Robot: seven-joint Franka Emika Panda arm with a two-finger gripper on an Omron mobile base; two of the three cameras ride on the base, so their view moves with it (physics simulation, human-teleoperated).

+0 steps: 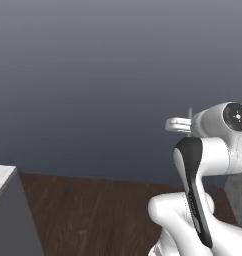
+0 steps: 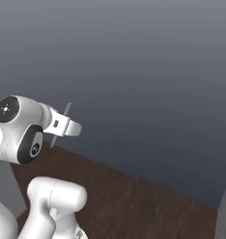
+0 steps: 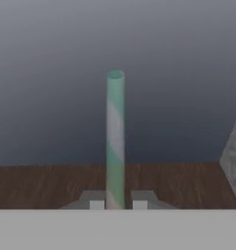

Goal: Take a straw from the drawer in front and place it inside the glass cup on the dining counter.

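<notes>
My gripper (image 3: 115, 203) is shut on the straw (image 3: 115, 136), a thin tube with pale and green stripes. In the hand view the straw stands straight up from between the two fingertips (image 3: 96, 203). In the left base view the hand (image 1: 177, 124) points left at mid height, with the straw's tip (image 1: 190, 112) poking up behind it. In the right base view the straw (image 2: 67, 110) runs slanted behind the hand (image 2: 67, 125). The drawer and the glass cup are out of view.
A dark wooden floor (image 1: 93, 215) lies below, with a plain dark grey backdrop beyond. A grey block with a pale top (image 1: 5, 200) stands at the lower left of the left base view. A grey speckled surface (image 3: 233, 161) edges the right of the hand view.
</notes>
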